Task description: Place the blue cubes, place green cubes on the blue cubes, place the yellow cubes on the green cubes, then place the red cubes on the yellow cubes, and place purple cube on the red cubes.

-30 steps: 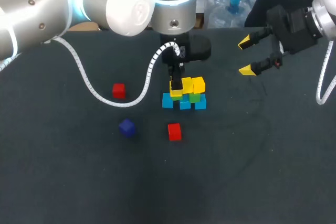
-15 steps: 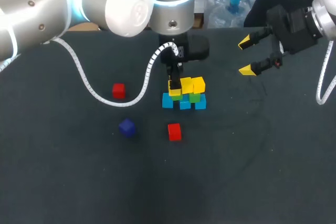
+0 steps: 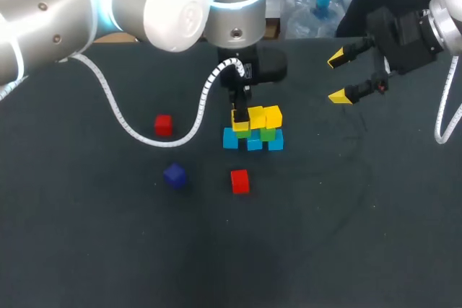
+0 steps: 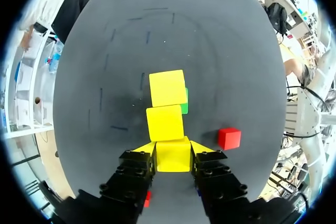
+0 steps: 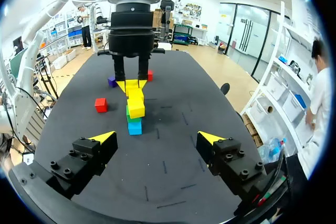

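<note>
At the table's middle stands a stack: blue cubes (image 3: pixel 254 143) at the base, green cubes (image 3: pixel 268 134) on them, two yellow cubes (image 3: pixel 272 115) on top. My left gripper (image 3: pixel 240 119) hangs over the stack's left end, shut on a third yellow cube (image 4: pixel 173 154), which sits level with the other yellow cubes (image 4: pixel 165 123). Green (image 4: pixel 184 107) peeks from under them. Two red cubes (image 3: pixel 164 125) (image 3: pixel 240 181) and a purple cube (image 3: pixel 175 175) lie loose on the table. My right gripper (image 3: pixel 339 76) hovers open at the back right, empty, facing the stack (image 5: pixel 135 109).
The left arm's white coiled cable (image 3: pixel 144 135) drapes over the table left of the stack. The dark table (image 3: pixel 325 236) stretches wide in front and to the right. Seen past my right gripper (image 5: pixel 157 138), one red cube (image 5: pixel 101 104) lies beside the stack.
The left gripper with its yellow cube has shifted very slightly over the stack's left end. The right arm has kept still.
</note>
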`<state>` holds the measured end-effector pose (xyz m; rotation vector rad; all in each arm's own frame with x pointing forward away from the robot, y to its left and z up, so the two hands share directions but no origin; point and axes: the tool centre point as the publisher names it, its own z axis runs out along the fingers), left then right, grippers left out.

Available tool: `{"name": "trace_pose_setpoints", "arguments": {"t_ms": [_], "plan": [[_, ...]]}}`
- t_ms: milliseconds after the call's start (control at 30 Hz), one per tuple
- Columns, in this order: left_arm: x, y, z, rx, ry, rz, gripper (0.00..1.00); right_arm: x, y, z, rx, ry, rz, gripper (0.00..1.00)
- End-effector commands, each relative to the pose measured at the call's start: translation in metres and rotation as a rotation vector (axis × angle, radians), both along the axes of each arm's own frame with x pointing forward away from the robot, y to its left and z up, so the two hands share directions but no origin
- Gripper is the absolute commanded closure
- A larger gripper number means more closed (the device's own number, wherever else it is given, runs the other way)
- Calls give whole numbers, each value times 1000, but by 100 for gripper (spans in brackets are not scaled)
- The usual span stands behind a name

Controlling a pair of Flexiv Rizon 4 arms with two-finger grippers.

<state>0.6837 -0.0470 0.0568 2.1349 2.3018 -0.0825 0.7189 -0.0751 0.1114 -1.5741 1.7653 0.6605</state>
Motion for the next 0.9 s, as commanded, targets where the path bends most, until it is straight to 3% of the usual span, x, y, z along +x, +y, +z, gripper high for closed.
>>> {"name": "trace_pose_setpoints", "arguments": {"t_ms": [33,900], "plan": [[2,1,-1,-3,0,-2,100,0,0,0,1,-1,0,0],[2,-2,1,-10,-10,-8,100,0,0,0,1,-1,0,0]]}}
